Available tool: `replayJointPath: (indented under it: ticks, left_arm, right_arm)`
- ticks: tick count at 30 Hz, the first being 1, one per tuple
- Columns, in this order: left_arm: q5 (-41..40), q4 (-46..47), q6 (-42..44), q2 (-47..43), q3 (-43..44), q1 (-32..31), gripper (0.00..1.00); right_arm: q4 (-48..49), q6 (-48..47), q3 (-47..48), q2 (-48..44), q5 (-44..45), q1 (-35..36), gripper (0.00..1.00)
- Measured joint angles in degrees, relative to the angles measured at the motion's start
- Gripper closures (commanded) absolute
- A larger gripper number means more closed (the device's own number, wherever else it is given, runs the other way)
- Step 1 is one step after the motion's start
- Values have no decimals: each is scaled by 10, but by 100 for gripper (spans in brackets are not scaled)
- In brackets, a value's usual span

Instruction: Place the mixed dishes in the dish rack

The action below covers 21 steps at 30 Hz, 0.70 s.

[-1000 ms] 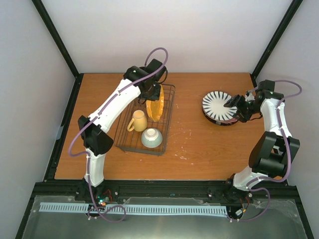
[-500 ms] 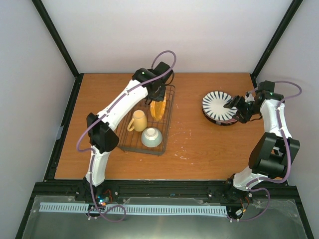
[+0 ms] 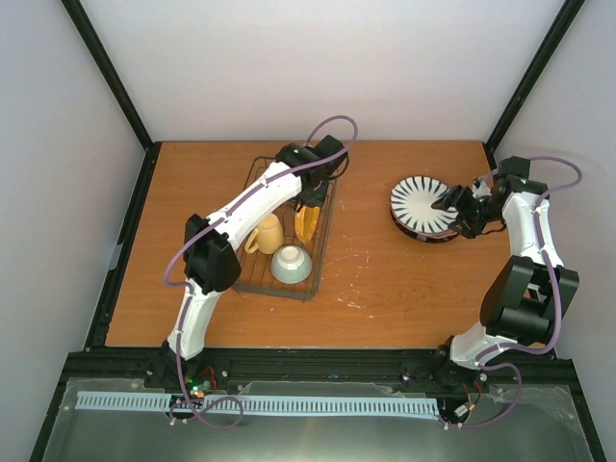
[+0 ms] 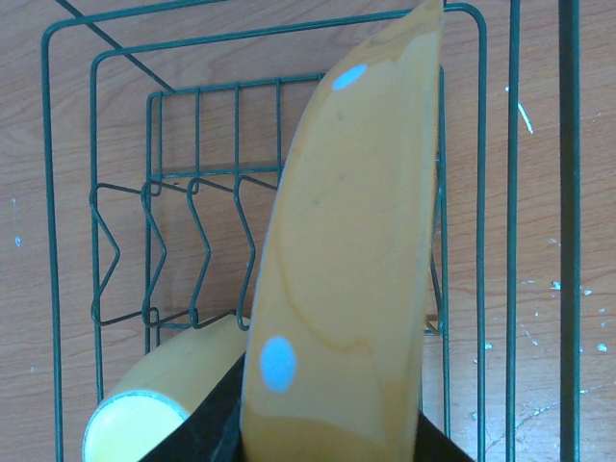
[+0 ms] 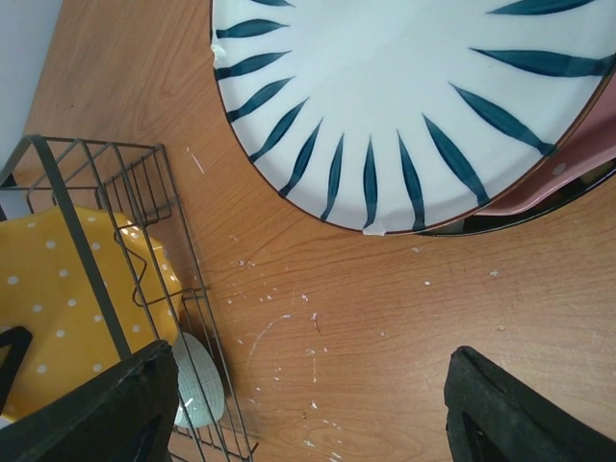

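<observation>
No lettering, brand or number can be read anywhere — any there may be too small.

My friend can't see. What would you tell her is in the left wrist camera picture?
An orange plate with pale dots stands on edge, pinched at the bottom between the left arm's dark fingers, over a dark wire dish rack. A yellow mug sits in the rack at lower left, and the wooden table shows through the wires.
</observation>
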Motion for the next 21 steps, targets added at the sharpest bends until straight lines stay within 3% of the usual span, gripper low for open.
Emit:
replayJointPath:
  ticks: [2, 8, 9, 10, 21]
  left_arm:
    - [-7, 0, -1, 3, 0, -3, 60]
    - [-18, 2, 5, 16, 0, -9, 17]
    - [-20, 2, 6, 18, 0, -9, 5]
    - [-22, 2, 8, 19, 0, -9, 1]
    - [-59, 0, 7, 19, 31, -10, 0]
  right_arm:
    - [0, 0, -1, 0, 0, 0, 26]
    - [0, -3, -6, 0, -2, 0, 25]
    - [0, -3, -6, 0, -3, 0, 25]
    - [1, -3, -6, 0, -3, 0, 25]
    - [1, -3, -6, 0, -5, 0, 25]
